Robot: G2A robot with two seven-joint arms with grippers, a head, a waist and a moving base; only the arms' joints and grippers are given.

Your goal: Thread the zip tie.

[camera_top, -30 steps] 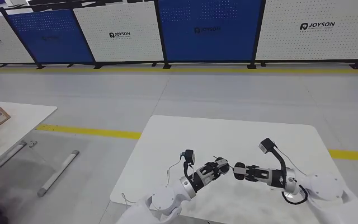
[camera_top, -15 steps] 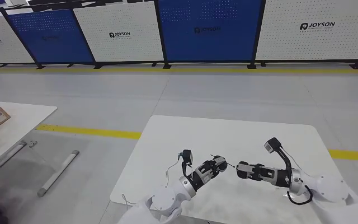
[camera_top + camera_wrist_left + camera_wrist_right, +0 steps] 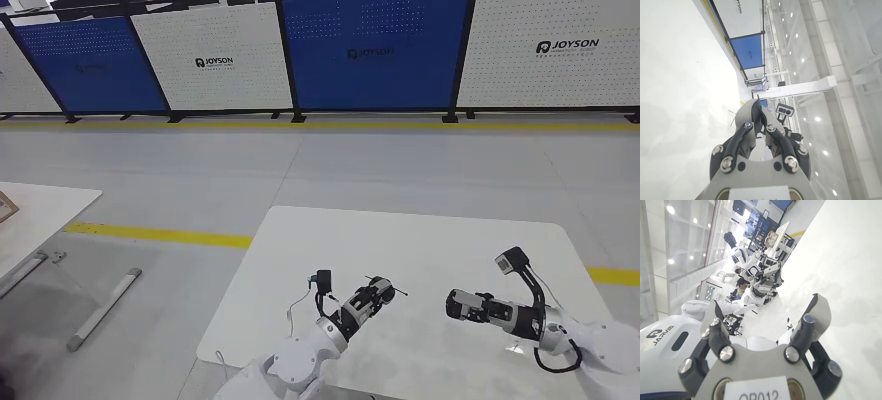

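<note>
Right hand (image 3: 453, 304) withdrawn, spread, left hand (image 3: 380, 294) pinching zip tie (image 3: 399, 291)

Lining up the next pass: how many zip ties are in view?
1: the zip tie, pinched by the left gripper, jaws shut. The right gripper is open and empty. Others may be hidden.

left arm (image 3: 335, 328) and right arm (image 3: 520, 318) – glossy white shells, black wrist sections, a thin dark cable looping off each. left gripper (image 3: 759, 111) and right gripper (image 3: 765, 303) – pale grey fingers (image 3: 821, 309), black linkages, silver screws, white label.
</note>
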